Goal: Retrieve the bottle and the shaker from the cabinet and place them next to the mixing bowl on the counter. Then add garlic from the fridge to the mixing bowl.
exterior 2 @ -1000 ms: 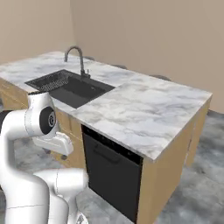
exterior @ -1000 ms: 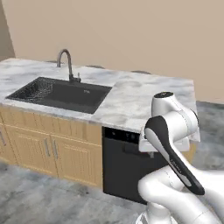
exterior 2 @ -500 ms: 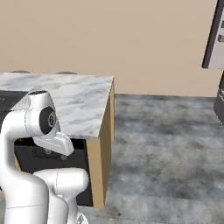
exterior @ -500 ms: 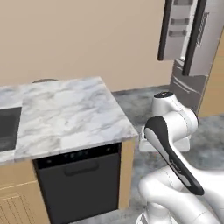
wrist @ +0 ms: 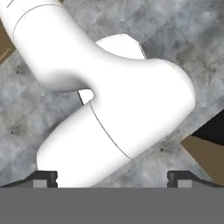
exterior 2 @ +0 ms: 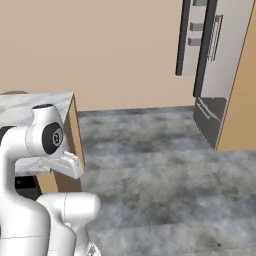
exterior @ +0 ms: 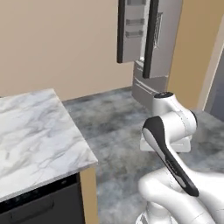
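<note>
While the garlic itself cannot be made out anywhere, the fridge (exterior: 151,39) that should hold it stands against the far wall beyond the counter's end, its dark grey door (exterior: 131,30) swung open and grey door bins visible on the inside; in the right base view the fridge (exterior 2: 220,55) rises at the upper right beside a tan wall panel (exterior 2: 242,90). Judging from the task, garlic is a light, firm bulb with papery, slightly slippery skin, so it would best be taken across its widest part with a gentle squeeze, not by the stem. Whether the bottle and shaker already sit by the mixing bowl cannot be told, as none of them appears.

Nearer, the counter (exterior: 35,135) ends in a bare marble corner at the left, with a dark appliance front (exterior: 41,205) under its edge. Grey stone floor (exterior 2: 160,170) lies between the counter's end and the fridge.

The gripper (wrist: 111,177) is tucked low, looking down, its two dark fingertips (wrist: 43,177) spread wide apart and holding nothing.
</note>
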You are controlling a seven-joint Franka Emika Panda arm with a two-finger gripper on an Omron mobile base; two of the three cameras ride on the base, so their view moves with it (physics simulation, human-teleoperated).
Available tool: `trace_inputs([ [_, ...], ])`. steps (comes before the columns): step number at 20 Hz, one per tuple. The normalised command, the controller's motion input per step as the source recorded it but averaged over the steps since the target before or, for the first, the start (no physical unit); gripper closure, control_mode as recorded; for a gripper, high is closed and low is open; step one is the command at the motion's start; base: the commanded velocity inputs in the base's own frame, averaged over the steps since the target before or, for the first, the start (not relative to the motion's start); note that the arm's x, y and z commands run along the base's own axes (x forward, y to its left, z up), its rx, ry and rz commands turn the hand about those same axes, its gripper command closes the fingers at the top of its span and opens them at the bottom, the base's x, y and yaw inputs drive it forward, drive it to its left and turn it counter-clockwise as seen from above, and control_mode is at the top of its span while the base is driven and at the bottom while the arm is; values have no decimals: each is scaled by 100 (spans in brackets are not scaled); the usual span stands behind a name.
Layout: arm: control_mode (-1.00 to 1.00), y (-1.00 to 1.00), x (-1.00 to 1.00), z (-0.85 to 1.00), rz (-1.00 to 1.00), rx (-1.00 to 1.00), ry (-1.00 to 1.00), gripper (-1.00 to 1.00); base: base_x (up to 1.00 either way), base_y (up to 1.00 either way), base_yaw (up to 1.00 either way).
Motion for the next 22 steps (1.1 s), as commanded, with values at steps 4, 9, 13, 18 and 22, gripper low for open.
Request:
trace_inputs([
  [4, 100, 0, 0, 0, 0, 0, 0, -100, 66, -99, 24],
  [9, 100, 0, 0, 0, 0, 0, 0, -100, 89, -72, 45],
  [13, 100, 0, 0, 0, 0, 0, 0, -100, 100, -71, 31],
  [18, 100, 0, 0, 0, 0, 0, 0, -100, 100, -31, -5],
  [22, 100, 0, 0, 0, 0, 0, 0, -100, 79, 0, -11],
])
